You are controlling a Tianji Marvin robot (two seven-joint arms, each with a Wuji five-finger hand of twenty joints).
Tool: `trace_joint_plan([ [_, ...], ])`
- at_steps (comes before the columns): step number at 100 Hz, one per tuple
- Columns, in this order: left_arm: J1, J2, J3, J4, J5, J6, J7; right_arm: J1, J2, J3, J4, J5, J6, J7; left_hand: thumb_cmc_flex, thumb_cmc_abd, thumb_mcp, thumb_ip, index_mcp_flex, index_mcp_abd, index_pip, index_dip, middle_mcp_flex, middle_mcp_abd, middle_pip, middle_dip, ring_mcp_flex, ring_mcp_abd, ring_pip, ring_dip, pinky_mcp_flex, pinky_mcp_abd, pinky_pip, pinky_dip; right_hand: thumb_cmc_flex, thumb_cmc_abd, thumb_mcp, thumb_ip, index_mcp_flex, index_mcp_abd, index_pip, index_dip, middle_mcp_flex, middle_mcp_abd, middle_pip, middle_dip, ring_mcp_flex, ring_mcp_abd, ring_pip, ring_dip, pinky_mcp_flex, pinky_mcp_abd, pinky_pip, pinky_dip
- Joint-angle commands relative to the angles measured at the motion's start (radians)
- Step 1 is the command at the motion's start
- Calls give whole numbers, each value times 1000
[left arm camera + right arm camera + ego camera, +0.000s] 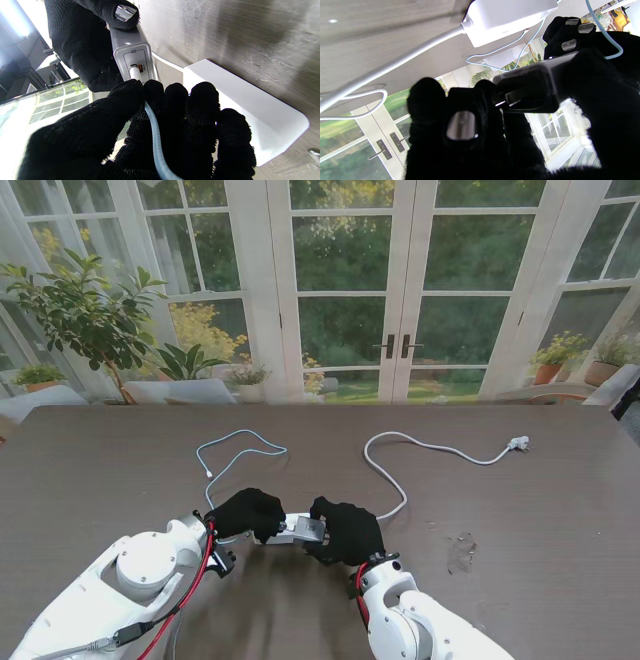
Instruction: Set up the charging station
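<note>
Both hands meet low in the middle of the stand view. The right hand (348,532) is wrapped around the grey charger (307,528), and the left hand (246,512) pinches the pale blue cable (156,140), its plug sitting in the charger's port. The white power strip (246,110) lies on the table (100,470) right beside them.

Daylight floods through the windows (340,290); wrist views backlit, glary, edges blurred.

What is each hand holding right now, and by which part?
The right hand grips the grey charger block around its body. The left hand pinches the pale blue cable just behind its white plug at the block's port.
</note>
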Motion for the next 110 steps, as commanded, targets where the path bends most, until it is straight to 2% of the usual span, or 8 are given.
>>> trace_joint_plan([
  [1, -4, -19, 12, -4, -8, -5, -21, -2, -22, -14, -15, 2, -6, 9, 27, -12, 20, -36, 40, -99, 47, -4, 33, -23, 10, -6, 34, -38, 19, 12, 11, 17, 59, -6, 154, 75, 203, 53, 79, -150, 387, 69, 88, -132, 52, 44, 24, -69, 14, -682, 21, -7, 34, 7],
  [46, -51, -30, 57, 31, -15, -22, -5, 2, -38, -25, -9, 34, 3, -2, 22, -15, 22, -37, 50, -92, 41, -3, 42, -20, 15, -20, 53, -45, 18, 16, 32, 22, 69, -15, 167, 57, 217, 51, 100, -148, 372, 86, 114, -128, 33, 61, 24, -81, 31, -663, 52, -10, 23, 10],
  [84, -71, -28, 84, 37, 12, -42, -1, 11, -48, -36, -17, 51, 29, 0, 18, -30, 26, -40, 64, -104, 33, -13, 48, -9, 11, -35, 66, -53, 12, 17, 44, 17, 73, -20, 170, 53, 221, 51, 107, -146, 368, 90, 120, -126, 27, 68, 24, -82, 35, -657, 58, -10, 19, 12],
  [93, -75, -28, 90, 43, 10, -44, -6, 12, -50, -37, -18, 56, 32, -1, 18, -31, 28, -41, 65, -103, 31, -15, 52, -33, 13, -36, 68, -51, 10, 18, 45, 15, 74, -22, 172, 51, 222, 51, 108, -147, 367, 91, 122, -126, 27, 69, 24, -85, 35, -656, 61, -10, 18, 13],
  [94, -76, -28, 91, 43, 11, -44, -6, 12, -51, -37, -18, 56, 33, -1, 18, -31, 29, -41, 65, -103, 31, -15, 51, -21, 12, -37, 68, -51, 10, 18, 45, 15, 74, -22, 172, 51, 221, 51, 108, -147, 367, 91, 122, -126, 27, 69, 24, -85, 35, -656, 61, -10, 18, 13],
  [96, -77, -28, 92, 44, 12, -45, -7, 12, -51, -37, -19, 56, 33, -1, 17, -31, 28, -41, 66, -103, 31, -15, 52, -29, 13, -37, 68, -52, 10, 19, 46, 16, 74, -22, 172, 51, 221, 51, 108, -148, 366, 91, 123, -127, 27, 69, 24, -85, 35, -656, 61, -10, 18, 13],
  [105, -81, -28, 98, 49, 13, -47, -9, 11, -52, -37, -20, 60, 33, -3, 18, -33, 30, -42, 67, -100, 31, -15, 51, -8, 11, -39, 69, -52, 9, 20, 48, 18, 75, -23, 173, 51, 223, 51, 108, -148, 365, 93, 124, -127, 26, 70, 24, -88, 36, -654, 64, -13, 16, 13],
  [110, -84, -28, 103, 52, 13, -50, -9, 10, -53, -37, -21, 61, 33, -3, 17, -33, 29, -43, 67, -102, 31, -16, 55, -31, 13, -38, 71, -53, 9, 21, 48, 18, 75, -23, 173, 50, 224, 50, 108, -148, 365, 94, 124, -128, 25, 71, 24, -91, 36, -653, 67, -15, 14, 13],
])
